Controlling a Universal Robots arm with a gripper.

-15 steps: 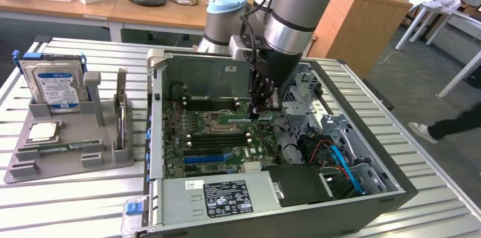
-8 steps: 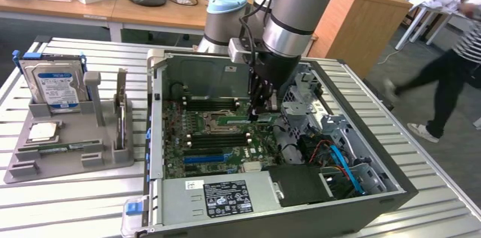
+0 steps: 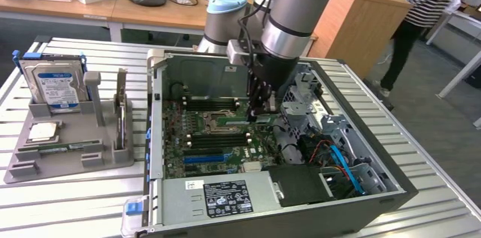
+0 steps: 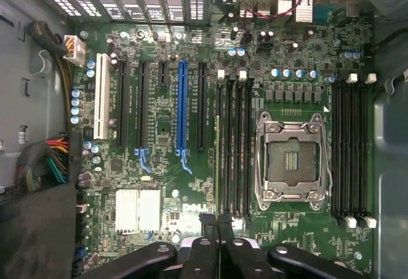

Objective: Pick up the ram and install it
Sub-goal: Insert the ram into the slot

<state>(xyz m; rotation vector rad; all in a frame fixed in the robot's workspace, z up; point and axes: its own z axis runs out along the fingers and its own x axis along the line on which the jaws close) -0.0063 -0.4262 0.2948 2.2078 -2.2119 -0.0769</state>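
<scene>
My gripper (image 3: 263, 114) reaches down into the open computer case (image 3: 161, 137), just above the motherboard (image 3: 218, 137). In the wrist view the gripper (image 4: 218, 221) is shut on the ram (image 4: 217, 164). I see the ram edge-on as a thin green strip along the outermost black memory slot (image 4: 222, 145), beside the empty processor socket (image 4: 292, 161). In the exterior view the ram (image 3: 258, 120) shows as a short green strip at the fingertips. A second green ram stick (image 3: 58, 148) lies flat on the grey holder tray (image 3: 112, 162).
The tray also carries an upright hard drive (image 3: 54, 89) and a square processor chip (image 3: 43, 131). A power supply (image 3: 218, 196) and drive cages (image 3: 316, 108) crowd the case. Another bank of slots (image 4: 354, 151) lies beyond the socket. A person (image 3: 424, 1) stands at the exterior view's right.
</scene>
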